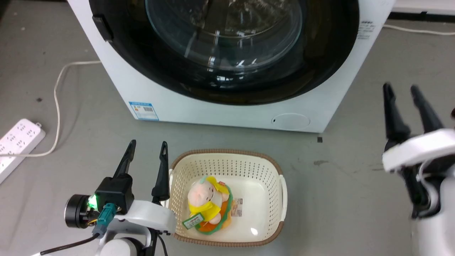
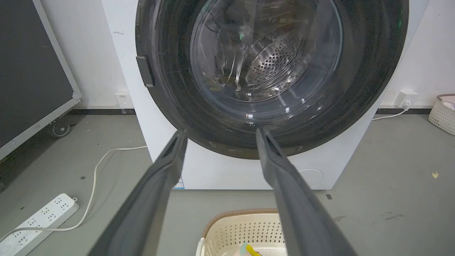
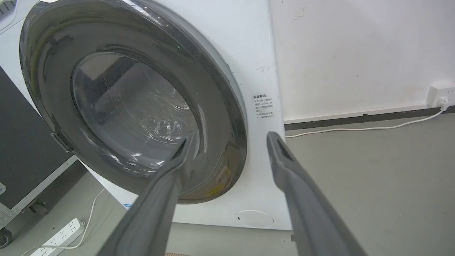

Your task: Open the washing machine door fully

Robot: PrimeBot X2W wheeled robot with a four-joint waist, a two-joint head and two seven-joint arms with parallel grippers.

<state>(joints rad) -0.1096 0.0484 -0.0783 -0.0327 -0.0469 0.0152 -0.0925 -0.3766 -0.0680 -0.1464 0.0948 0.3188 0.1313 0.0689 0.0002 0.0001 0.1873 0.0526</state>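
Task not started, as far as the pics showed. The washing machine door sat shut, flush w/ the front of the washing machine. No gap showed at its rim in the right wrist view, and the drum showed thru the glass bowl. The handle tab was at the door's edge toward the machine's left side, w/ nothing touching it.

The left gripper hovered in front of the machine, below the lower-left corner w/ the blue label, well apart from the door. Its fingers were spread wide, nothing btwn them. The right gripper hung off the machine's right front corner, also clear of the door, fingers parted and holding nothing.

On the floor directly in front of the machine stood a cream perforated basket w/ a plush toy inside. A power strip and a cable lay to the machine's left.

Left to do, in my judgement: everything. That means reaching the handle tab, hooking a finger behind it, unlatching, then swinging the door out to full. The hinge was prob. on the machine's right side, given where the tab sat, so the left arm looked the nearer candidate. Whether the basket sat in the door's sweep, couldn't tell.
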